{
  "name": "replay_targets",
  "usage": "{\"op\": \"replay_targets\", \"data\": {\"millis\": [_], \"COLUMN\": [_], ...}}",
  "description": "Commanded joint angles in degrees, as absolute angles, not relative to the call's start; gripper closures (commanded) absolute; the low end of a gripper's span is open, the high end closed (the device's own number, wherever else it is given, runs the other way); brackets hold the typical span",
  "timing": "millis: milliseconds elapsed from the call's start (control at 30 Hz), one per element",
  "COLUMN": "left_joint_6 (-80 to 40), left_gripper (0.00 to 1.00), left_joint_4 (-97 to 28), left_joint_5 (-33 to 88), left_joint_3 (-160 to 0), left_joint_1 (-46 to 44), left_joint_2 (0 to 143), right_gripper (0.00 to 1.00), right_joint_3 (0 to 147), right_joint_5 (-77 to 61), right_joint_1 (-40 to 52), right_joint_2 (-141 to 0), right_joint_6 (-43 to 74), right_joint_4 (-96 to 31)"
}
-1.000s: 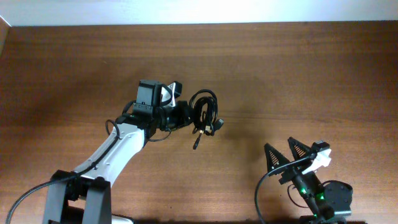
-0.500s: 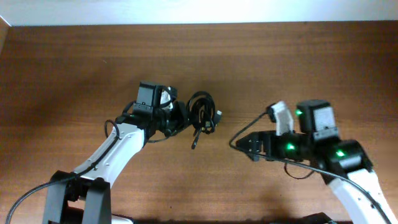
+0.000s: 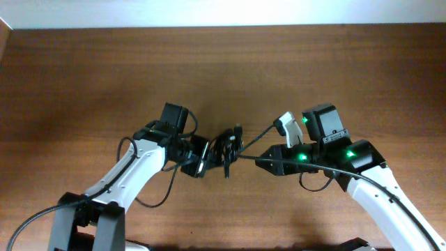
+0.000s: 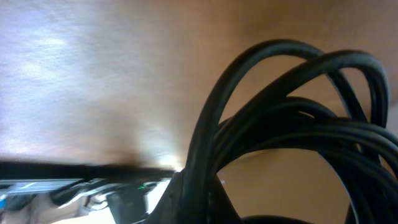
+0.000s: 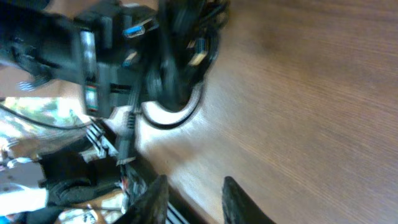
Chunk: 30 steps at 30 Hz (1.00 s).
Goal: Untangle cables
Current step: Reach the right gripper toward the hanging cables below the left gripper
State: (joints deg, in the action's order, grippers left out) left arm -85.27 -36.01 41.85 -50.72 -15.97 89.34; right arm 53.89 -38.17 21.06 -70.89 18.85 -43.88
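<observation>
Text on cables (image 3: 226,144): none readable.
Labels on arms (image 3: 132,171): none legible.
Signs on tabletop (image 3: 313,70): none readable.

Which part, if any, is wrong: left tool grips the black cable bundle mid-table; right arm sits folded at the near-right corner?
The right arm. The overhead view shows it extended inward, the right tool just right of the cable bundle, not folded at the corner. The left tool does grip the bundle mid-table.

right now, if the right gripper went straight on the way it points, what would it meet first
Most likely the cable bundle held by the left gripper, just ahead of the right gripper; depth is unclear from above.
</observation>
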Motion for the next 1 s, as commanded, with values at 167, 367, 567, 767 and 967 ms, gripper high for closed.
{"op": "replay_targets", "data": {"millis": [167,367,567,767,967], "left_joint_6": [-99.59,-98.72,-98.72,-99.83,-99.81], "left_gripper": [1.00,1.00,1.00,1.00,1.00], "left_joint_4": [-12.45,-12.64,-12.64,-12.40,-12.01], "left_joint_5": [42.54,50.11,50.48,47.22,51.05], "left_joint_3": [-51.44,-51.44,-51.44,-51.44,-51.44], "left_joint_1": [-23.05,-23.64,-23.64,-22.26,-21.82], "left_joint_2": [87.99,87.99,87.99,87.99,87.99], "right_gripper": [0.63,0.64,0.71,0.71,0.72], "right_joint_3": [54.96,54.98,54.98,54.98,54.98], "right_joint_5": [-30.52,-19.29,-17.58,-16.14,-14.37], "right_joint_1": [24.36,24.32,24.29,24.29,24.36], "right_joint_2": [-71.05,-71.02,-70.70,-64.95,-64.86], "right_joint_6": [23.49,30.55,30.28,30.30,30.30], "right_joint_4": [-32.14,-32.47,-31.20,-31.46,-33.76]}}
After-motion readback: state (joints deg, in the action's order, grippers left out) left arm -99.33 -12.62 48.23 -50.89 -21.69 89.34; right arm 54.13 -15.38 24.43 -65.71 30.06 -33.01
